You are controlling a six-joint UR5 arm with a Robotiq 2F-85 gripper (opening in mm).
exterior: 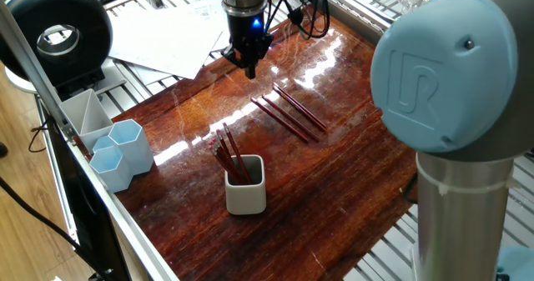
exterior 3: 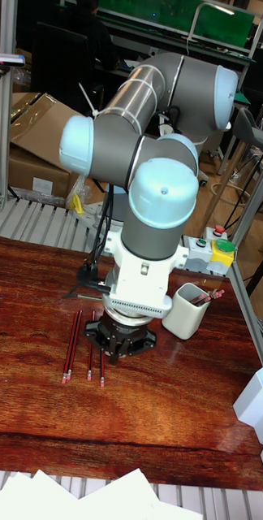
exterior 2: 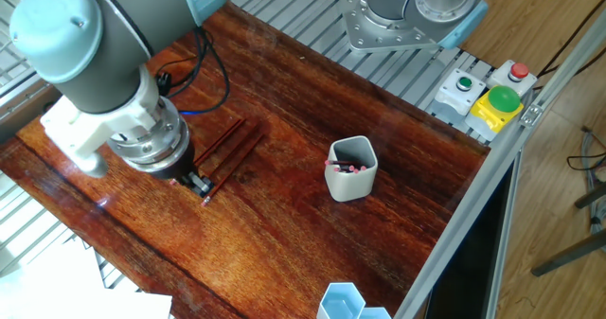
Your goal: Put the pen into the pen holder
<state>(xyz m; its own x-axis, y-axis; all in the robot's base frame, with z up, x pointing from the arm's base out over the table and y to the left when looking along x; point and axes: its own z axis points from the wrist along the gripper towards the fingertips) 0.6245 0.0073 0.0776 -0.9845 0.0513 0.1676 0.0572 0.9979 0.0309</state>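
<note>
Hovering my black two-finger gripper (exterior: pixel 248 64) by the thin dark-red pens (exterior: pixel 288 112), seemingly empty, can't tell how open. Next: grab one for the off-white rounded-square pen holder (exterior: pixel 246 186).

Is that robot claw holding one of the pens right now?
No, nothing is held. The gripper hangs above the table near the loose pens, jaws free.

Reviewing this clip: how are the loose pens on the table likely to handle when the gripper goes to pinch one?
The pens look thin, straight and rigid, so probably stiff and light. They lie flat on a glossy table, so one may roll or skid if nudged sideways. They sit close together, so the gripper could bump a neighbour.
</note>
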